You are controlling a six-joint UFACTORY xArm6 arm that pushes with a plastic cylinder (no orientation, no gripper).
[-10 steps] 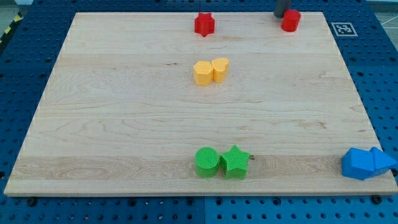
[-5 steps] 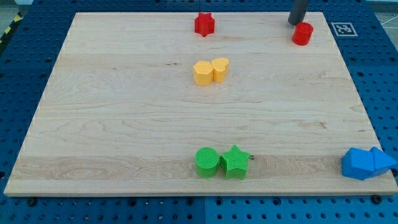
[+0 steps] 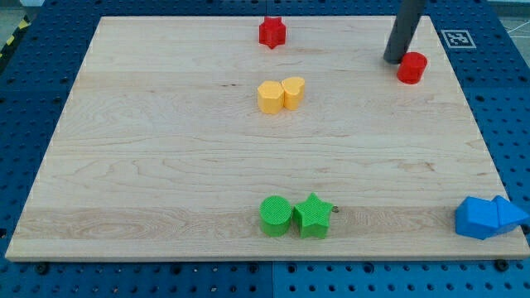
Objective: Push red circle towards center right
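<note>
Wooden board (image 3: 149,165) sat on a blue pegboard table (image 3: 33,99). Going from the view's left: red star (image 3: 272,32) was near the top edge, about mid-width. Below it, yellow hexagon-like block (image 3: 270,98) and yellow heart (image 3: 293,91) were touching side by side. Near the bottom edge, green circle (image 3: 276,215) and green star (image 3: 313,215) were touching, circle on the left. Further right, my tip (image 3: 392,60) was down on the board in the upper right, just at the upper-left side of the red circle (image 3: 411,67), touching or nearly so; can't tell for sure. Plain rod, no jaws, held nothing. Red circle was in the upper right part of the board, near the right edge, above center right. Far right at the bottom corner, two blue blocks (image 3: 489,217) sat pressed together, hanging over the board's edge; shapes unclear. A black-and-white marker tag (image 3: 455,38) sat at the top right corner.
</note>
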